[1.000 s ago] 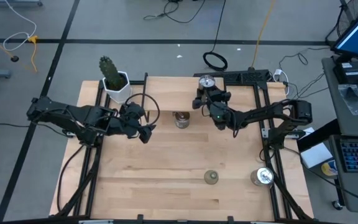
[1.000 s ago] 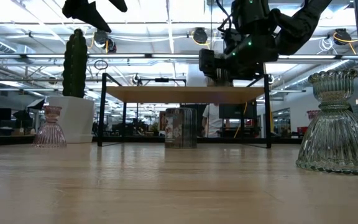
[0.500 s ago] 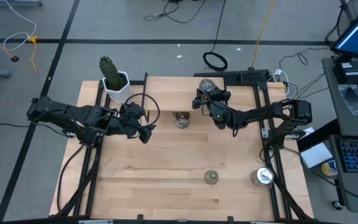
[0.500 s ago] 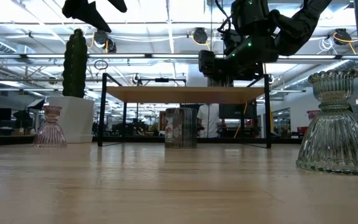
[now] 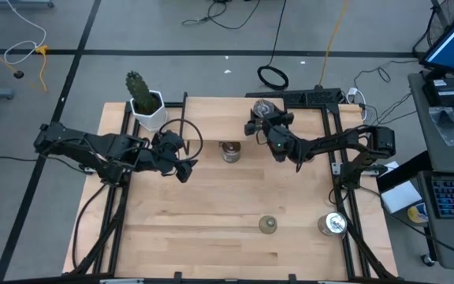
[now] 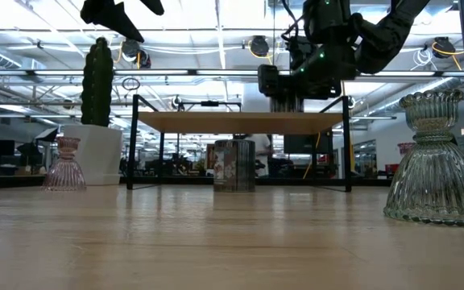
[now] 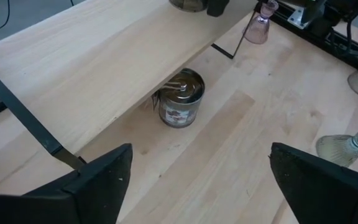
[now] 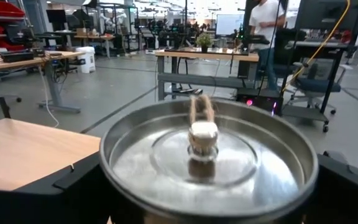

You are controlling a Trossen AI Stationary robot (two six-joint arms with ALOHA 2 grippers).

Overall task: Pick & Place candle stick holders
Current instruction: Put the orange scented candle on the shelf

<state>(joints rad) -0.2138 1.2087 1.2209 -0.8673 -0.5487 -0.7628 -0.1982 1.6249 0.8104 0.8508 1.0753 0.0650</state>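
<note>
Right tool (image 5: 263,118) clamps silver holder (image 8: 207,158); left tool (image 7: 197,180) open; labels unreadable.

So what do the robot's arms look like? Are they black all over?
Mostly, yes. The left arm and the right arm are dark, jointed and bulky, like bent elbows. A black cable loops by the left one. Each end effector has two flat, dark, wedge-shaped fingers. The right end effector shows little green lights on its body.

Bright, even overhead light; soft shadows
</note>
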